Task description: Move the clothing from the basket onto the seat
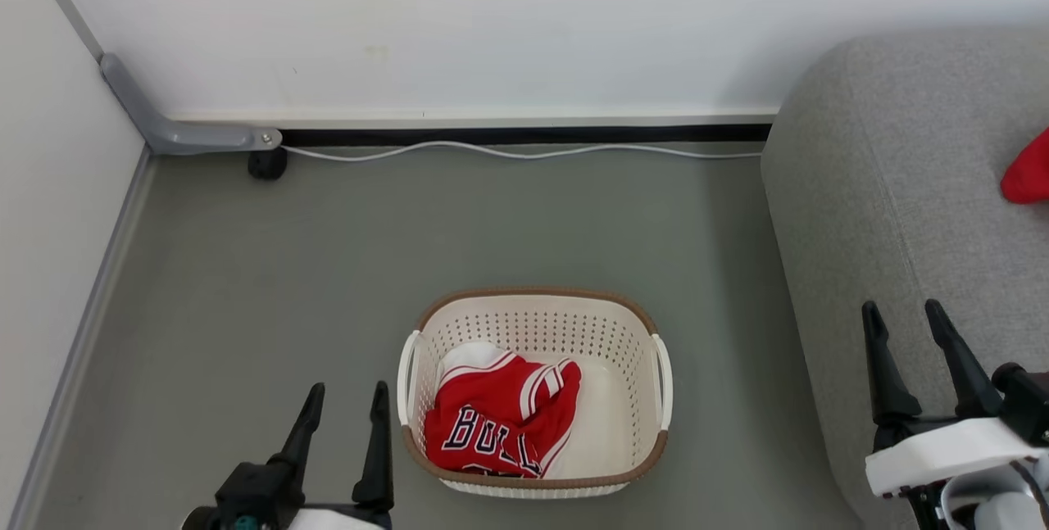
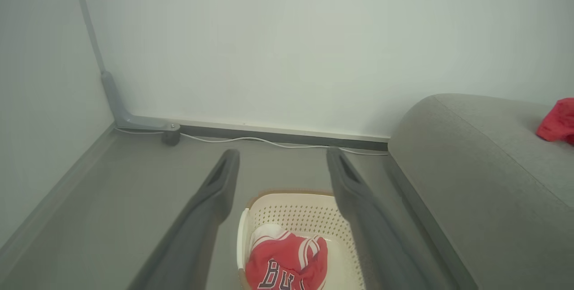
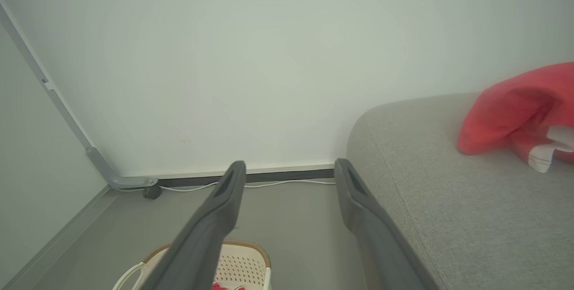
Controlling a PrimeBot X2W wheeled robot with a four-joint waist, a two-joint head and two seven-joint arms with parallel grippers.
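Our left gripper (image 1: 348,388) hangs with its two dark fingers spread apart and nothing between them, high above the floor (image 1: 287,268). Just to its right stands the basket (image 1: 537,294), whose nearer white handle is well below the fingertips. Inside, against that same side of the basket, lies the jersey (image 1: 496,423), crumpled into a loose heap and untouched.

Our right gripper (image 1: 901,307) is equally wide open and empty. It hovers over the near left edge of the seat (image 1: 893,169). Ahead of it and to its right, a red garment (image 1: 1028,169) rests on the cushion, well apart from the fingers.

We judge the task about half done: one piece already lies on the seat and one is left in the basket. What is left is to grasp the jersey, lift it clear of the rim and carry it rightward onto the cushion.

The basket's long axis runs left to right in front of us, with a handle at each end. The jersey is bunched, so its axis is only weakly marked. The white-striped trim sits at the far end, away from the left gripper's wrist, and the dark lettering lies at the near end. So we read its length as running roughly front to back. The line of letters crosses that, sloping slightly down to the right, and faces up towards us.
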